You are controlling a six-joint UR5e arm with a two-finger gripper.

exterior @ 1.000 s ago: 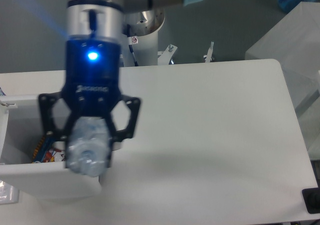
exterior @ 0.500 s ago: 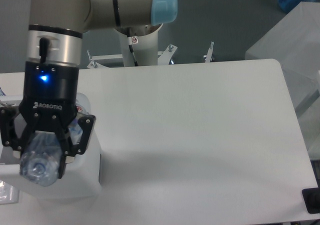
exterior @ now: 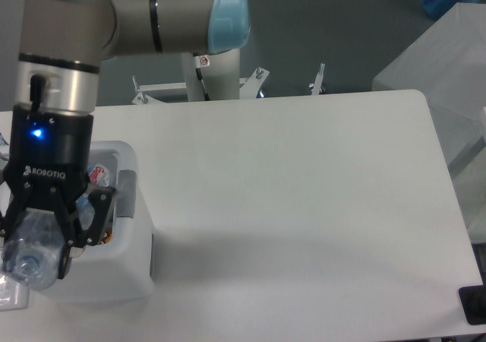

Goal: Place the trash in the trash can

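Observation:
My gripper (exterior: 34, 252) hangs at the far left, shut on the crushed clear plastic bottle (exterior: 24, 257), whose cap end faces the camera. It is held over the left part of the trash can (exterior: 114, 277), a white thick-walled bin with a grey tab (exterior: 126, 194) on its right side. Inside the bin, beside the gripper, bits of a colourful snack packet (exterior: 98, 175) show in red, white and orange. A small silvery wrapper (exterior: 11, 297) lies on the table at the bin's front left corner, partly cut off by the frame's edge.
The arm's base (exterior: 220, 61) stands behind the white table (exterior: 304, 205). A pale box (exterior: 444, 76) sits off the table's right side, and a black object (exterior: 474, 305) is at the bottom right corner.
The gripper has carried the bottle leftward, from the bin's right wall to over the bin's left part, staying shut on it throughout.

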